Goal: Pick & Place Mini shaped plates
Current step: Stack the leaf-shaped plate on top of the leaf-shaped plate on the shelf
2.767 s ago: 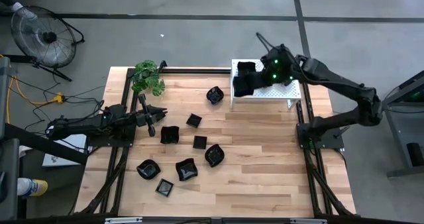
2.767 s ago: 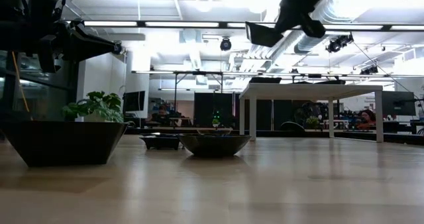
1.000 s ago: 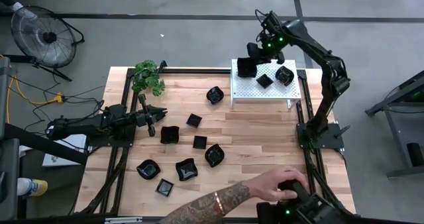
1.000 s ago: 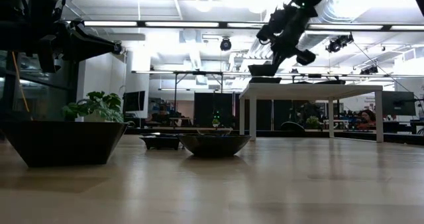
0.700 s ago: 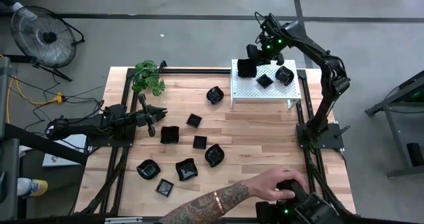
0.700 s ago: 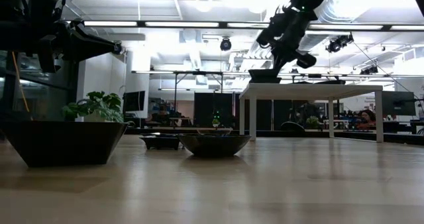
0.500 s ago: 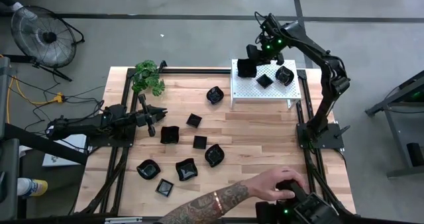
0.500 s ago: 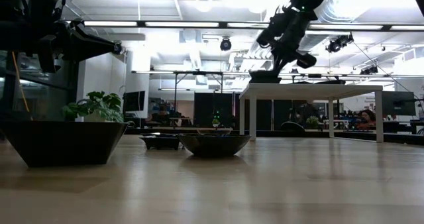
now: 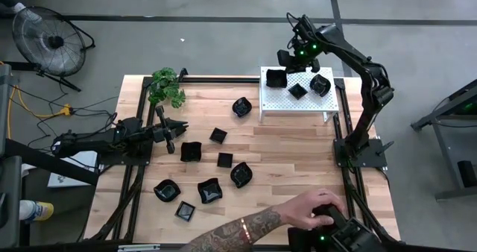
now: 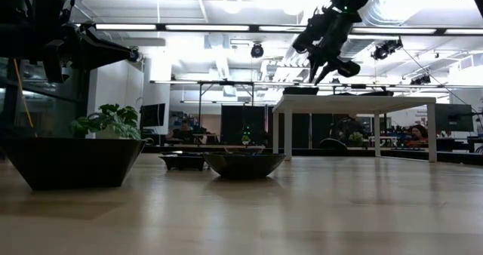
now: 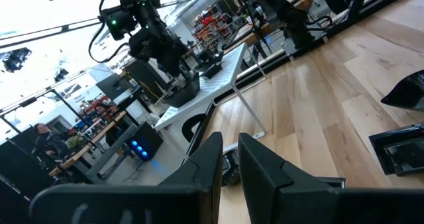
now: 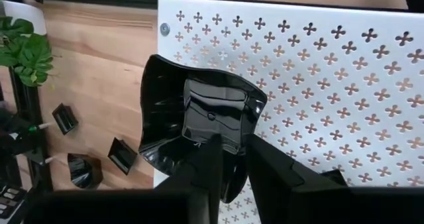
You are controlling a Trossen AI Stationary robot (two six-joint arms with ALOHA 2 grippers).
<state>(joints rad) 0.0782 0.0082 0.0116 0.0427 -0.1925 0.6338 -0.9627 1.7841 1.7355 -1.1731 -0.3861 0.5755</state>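
We look down on a wooden table (image 9: 283,177) set on a grey shop floor, with a fan (image 9: 46,37) off its far left corner and a small green plant (image 9: 167,86) at the table's back edge. At the back right stands the white perforated rack (image 9: 313,103), and on it we count three mini shaped plates: a wavy-edged plate (image 9: 276,78) at the rack's far-left corner and two smaller ones beside it. Eight more black plates lie scattered on the wood, well apart from the rack, toward the left arm. A person's hand (image 9: 313,207) rests on a device at the front edge. The right gripper (image 9: 292,57) hangs just above and behind the wavy-edged plate; in the right wrist view its two fingers (image 12: 212,159) stand a little apart with that plate (image 12: 199,118) lying flat on the rack below them, though we cannot quite tell from here whether the tips touch its rim. We judge the plate to be set down. The left gripper (image 9: 173,134) waits well above the table at the left side, its fingers (image 11: 211,161) nearly together and holding nothing. What matters next is that the loose plates lie forward and left of the right gripper, across the table, while the left gripper sits just beside the nearest square plate (image 9: 191,151).
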